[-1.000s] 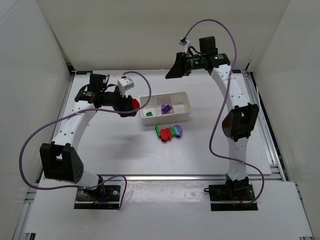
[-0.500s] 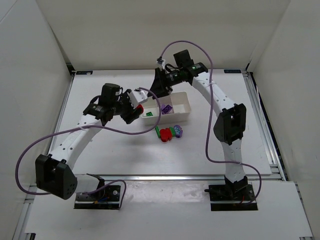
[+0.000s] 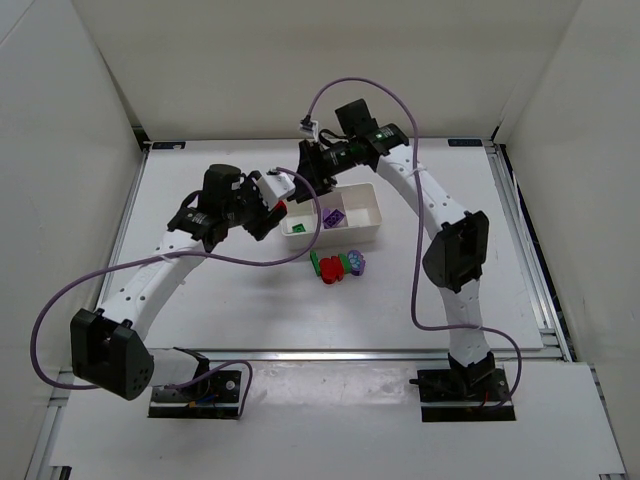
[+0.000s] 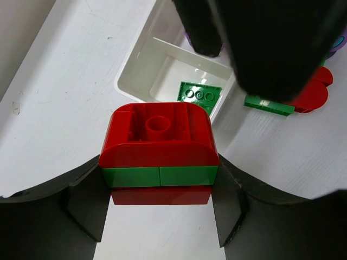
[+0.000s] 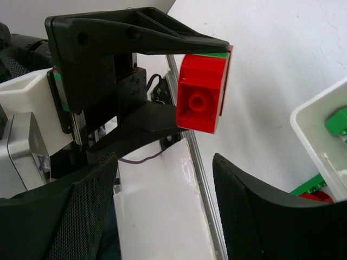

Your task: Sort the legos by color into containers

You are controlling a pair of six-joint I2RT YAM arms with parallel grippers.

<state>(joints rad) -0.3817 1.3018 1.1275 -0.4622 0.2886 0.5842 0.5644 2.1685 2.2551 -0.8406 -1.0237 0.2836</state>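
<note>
My left gripper is shut on a stack of legos, red on top, green in the middle, red below; it hangs just left of the white tray. The stack also shows in the right wrist view, pinched between black fingers. My right gripper is open and empty, close in front of that stack; from above it sits over the tray's left end. The containers hold a green brick and a purple brick. More legos lie on the table before the tray.
The loose pile in front of the tray has a green piece, a red piece and a purple one. White walls enclose the table on the left, back and right. Purple cables loop from both arms.
My right arm has swung left and down from the back right to just over the tray's left end. My left gripper has kept the stack beside the tray.
</note>
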